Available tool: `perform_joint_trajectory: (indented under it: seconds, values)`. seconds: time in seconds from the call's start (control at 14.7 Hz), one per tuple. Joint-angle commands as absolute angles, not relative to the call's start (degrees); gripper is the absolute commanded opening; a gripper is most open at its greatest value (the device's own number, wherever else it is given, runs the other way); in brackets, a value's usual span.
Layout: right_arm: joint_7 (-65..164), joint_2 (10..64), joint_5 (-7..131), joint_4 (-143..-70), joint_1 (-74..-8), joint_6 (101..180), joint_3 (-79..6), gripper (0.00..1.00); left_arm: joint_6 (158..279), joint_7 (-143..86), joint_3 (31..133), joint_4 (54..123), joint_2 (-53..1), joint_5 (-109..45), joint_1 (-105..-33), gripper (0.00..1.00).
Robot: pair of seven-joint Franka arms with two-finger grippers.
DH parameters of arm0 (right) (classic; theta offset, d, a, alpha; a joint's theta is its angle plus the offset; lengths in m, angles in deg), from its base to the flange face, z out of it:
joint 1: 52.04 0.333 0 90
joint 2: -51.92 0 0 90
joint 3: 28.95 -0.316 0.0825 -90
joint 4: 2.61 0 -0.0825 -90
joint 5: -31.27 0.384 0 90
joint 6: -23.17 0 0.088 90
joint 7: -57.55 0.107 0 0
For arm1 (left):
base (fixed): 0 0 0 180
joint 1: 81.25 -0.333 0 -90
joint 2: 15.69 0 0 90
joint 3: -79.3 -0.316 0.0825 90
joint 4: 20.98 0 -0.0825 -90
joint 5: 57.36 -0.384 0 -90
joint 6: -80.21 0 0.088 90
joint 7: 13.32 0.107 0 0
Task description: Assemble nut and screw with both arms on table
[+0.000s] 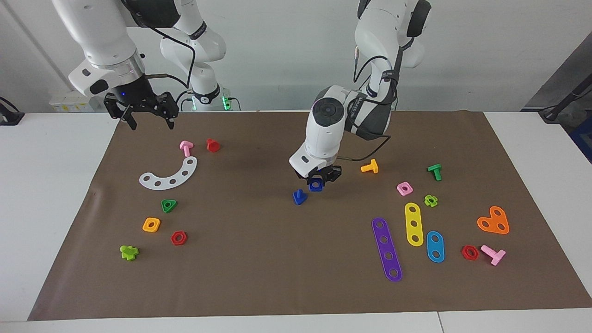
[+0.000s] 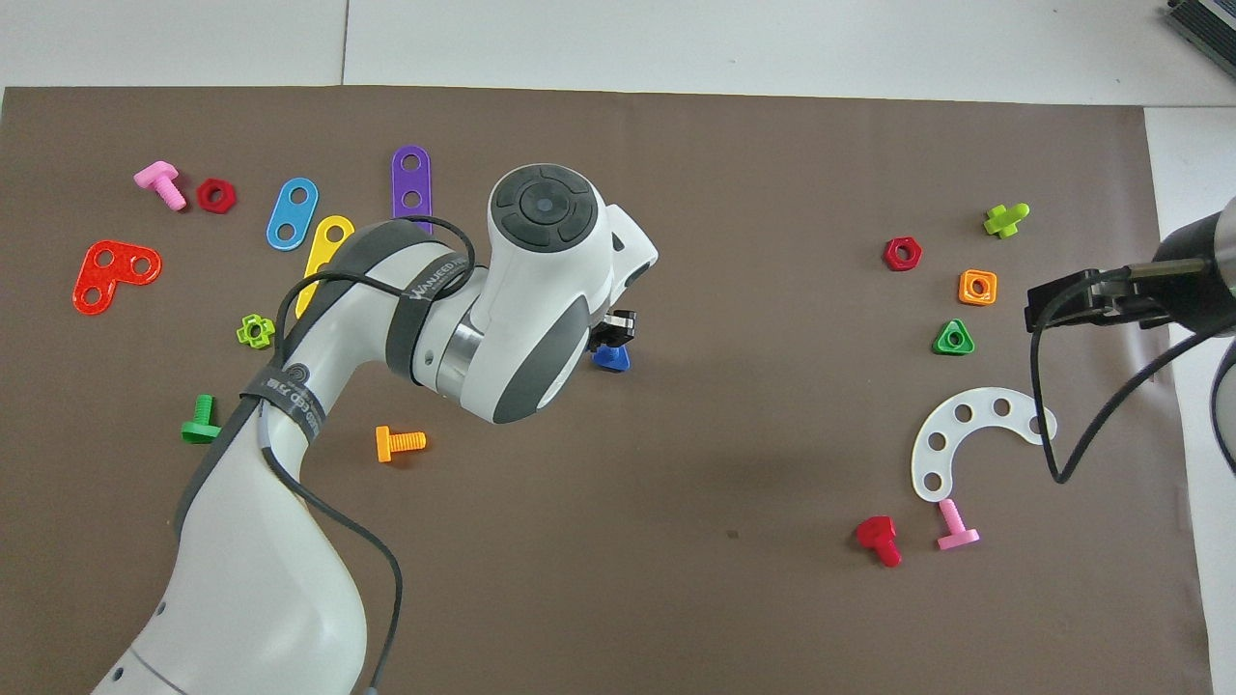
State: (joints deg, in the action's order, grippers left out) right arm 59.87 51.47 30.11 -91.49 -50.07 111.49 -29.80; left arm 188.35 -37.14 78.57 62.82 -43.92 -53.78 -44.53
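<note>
Nearest the facing camera: purple four-hole strip [image 1: 387, 249], flat on the brown mat toward the counter [image 1: 46, 185] edge farthest from the robots. At mid-counter, left gripper [image 1: 318, 179] lowered, jaws clenched on the dark-blue nut [image 1: 316, 184], held low over the mat. Just beside it, dark-blue screw [image 1: 299, 197] standing on its triangular head, shaft up, apart from the nut. Midway between the robots' edge and the far edge at the right arm's end, right gripper [image 1: 149, 121] hanging raised over the mat's right side, jaws released, holding nothing, waiting.

White arms [image 1: 323, 125], black cables, dark fingers [image 1: 170, 121].
</note>
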Motion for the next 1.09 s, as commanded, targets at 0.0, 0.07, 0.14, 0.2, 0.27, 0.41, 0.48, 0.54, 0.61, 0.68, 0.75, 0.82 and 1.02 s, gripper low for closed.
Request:
perform_joint_trajectory:
  seconds: [0.0,0.07,0.14,0.2,0.27,0.41,0.48,0.54,0.61,0.68,0.75,0.82,1.02]
  values:
    - [58.6,53.0,30.4,-93.3,-50.5,112.2,-30.0,1.00,187.8,-37.8,77.6,60.1,-45.8,-52.4,-43.4,0.08]
    - [58.5,53.0,30.4,-93.3,-50.5,112.2,-30.0,1.00,188.7,-37.9,77.6,60.3,-46.1,-51.8,-42.7,0.08]
    - [58.6,53.0,30.4,-93.3,-50.5,112.2,-30.0,1.00,189.5,-37.8,77.5,60.3,-46.3,-51.6,-42.5,0.08]
    - [58.6,53.0,30.4,-93.3,-50.5,112.2,-30.0,1.00,190.2,-37.8,77.6,60.4,-46.4,-51.6,-42.5,0.08]
    - [58.6,53.0,30.4,-93.3,-50.5,112.2,-30.0,1.00,190.9,-37.8,77.7,60.6,-46.6,-51.6,-42.6,0.08]
    - [58.5,53.0,30.4,-93.3,-50.5,112.2,-30.0,1.00,192.7,-37.8,77.7,60.8,-46.6,-51.4,-42.6,0.08]
    - [58.6,53.0,30.4,-93.3,-50.5,112.2,-30.0,1.00,193.4,-37.8,77.7,61.5,-46.5,-51.4,-42.5,0.08]
    - [58.6,53.0,30.4,-93.3,-50.5,112.2,-30.0,1.00,193.9,-37.8,77.7,62.1,-46.4,-51.4,-42.5,0.08]
    - [58.6,53.0,30.4,-93.3,-50.5,112.2,-30.0,1.00,194.2,-37.8,77.8,62.2,-46.4,-51.4,-42.5,0.08]
    - [58.5,53.0,30.4,-93.3,-50.5,112.2,-30.0,1.00,194.3,-37.8,77.7,62.7,-46.4,-51.4,-42.5,0.08]
    - [58.5,53.0,30.4,-93.3,-50.5,112.2,-30.0,1.00,194.4,-37.8,77.7,63.2,-46.4,-51.5,-42.5,0.08]
    - [58.6,53.0,30.4,-93.3,-50.5,112.2,-30.0,1.00,194.6,-37.8,77.7,63.6,-46.3,-51.5,-42.4,0.08]
    - [58.5,53.0,30.4,-93.3,-50.5,112.2,-30.0,1.00,195.3,-37.9,77.7,64.8,-45.9,-51.5,-42.0,0.07]
